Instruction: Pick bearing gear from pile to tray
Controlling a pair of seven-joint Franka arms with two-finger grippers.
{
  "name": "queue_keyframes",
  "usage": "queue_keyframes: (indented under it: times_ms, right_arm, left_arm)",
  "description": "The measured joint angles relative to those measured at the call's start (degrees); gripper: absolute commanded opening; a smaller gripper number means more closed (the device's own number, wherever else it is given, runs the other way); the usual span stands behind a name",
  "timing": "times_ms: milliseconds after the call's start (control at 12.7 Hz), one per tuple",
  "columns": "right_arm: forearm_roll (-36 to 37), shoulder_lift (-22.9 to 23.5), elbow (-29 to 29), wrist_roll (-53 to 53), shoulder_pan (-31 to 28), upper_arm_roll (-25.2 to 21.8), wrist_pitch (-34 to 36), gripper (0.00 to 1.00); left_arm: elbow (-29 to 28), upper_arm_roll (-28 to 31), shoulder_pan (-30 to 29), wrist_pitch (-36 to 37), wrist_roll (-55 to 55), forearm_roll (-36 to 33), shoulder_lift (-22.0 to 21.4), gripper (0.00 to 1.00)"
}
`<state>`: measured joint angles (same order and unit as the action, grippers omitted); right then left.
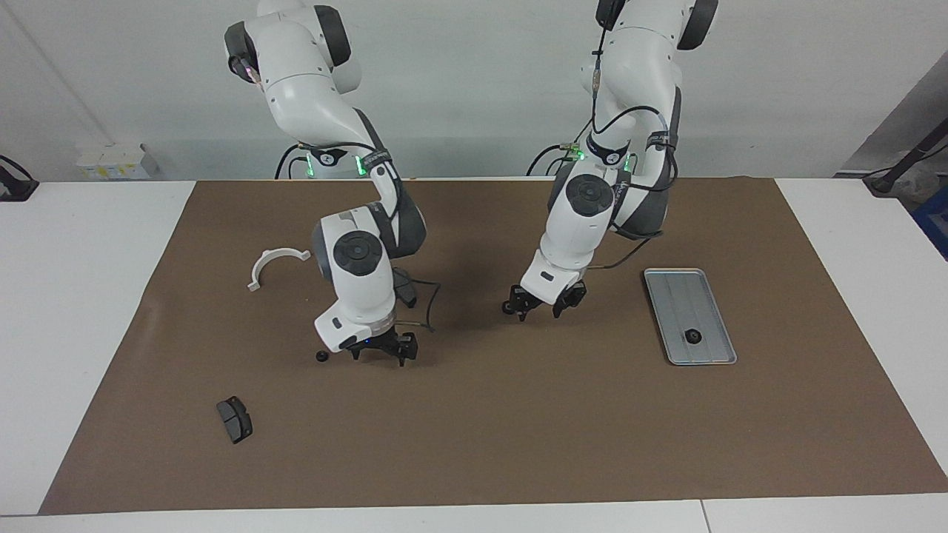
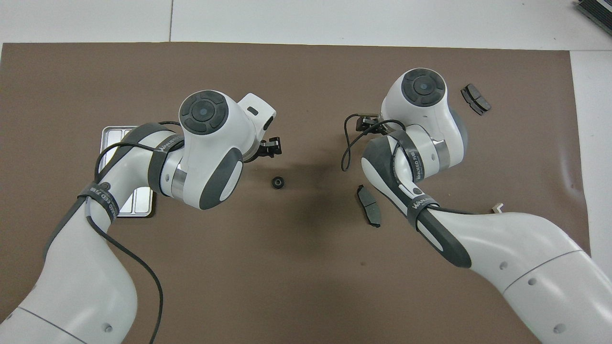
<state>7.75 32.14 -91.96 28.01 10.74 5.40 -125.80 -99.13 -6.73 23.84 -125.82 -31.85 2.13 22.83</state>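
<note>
The silver tray [image 1: 670, 292] lies toward the left arm's end of the mat with one black gear [image 1: 693, 335] in it; in the overhead view the tray [image 2: 113, 135] is partly under the left arm. A second gear [image 2: 277, 182] lies mid-mat. My left gripper [image 1: 540, 304] is open and empty, low over the mat just beside that gear; it also shows in the overhead view [image 2: 266, 148]. A third gear [image 1: 321, 356] lies beside my right gripper [image 1: 381, 349], which is open, empty and low over the mat. The right wrist hides this gear in the overhead view.
A white half-ring bracket [image 1: 275, 264] lies toward the right arm's end, nearer to the robots. One brake pad [image 1: 234, 419] lies farthest from the robots [image 2: 475, 99]. The other pad [image 2: 369, 205] lies beside the right arm's forearm.
</note>
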Motion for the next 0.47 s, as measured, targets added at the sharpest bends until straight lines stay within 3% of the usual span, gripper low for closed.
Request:
queue_keyframes:
  times_ms: [237,474]
  right_arm:
    - [-1.5,-4.9,-7.8,-9.9,-4.8,0.0,-3.4,0.96]
    - [-1.9,-6.3,-11.1,-15.7,-7.3,0.1,-5.7,0.89]
  left_arm:
    - [-0.6,0.0,3.2,0.0,-1.7,0.0,0.9,0.73]
    - [-1.5,0.0,4.7,-0.1,-3.2,0.1,2.2,0.70]
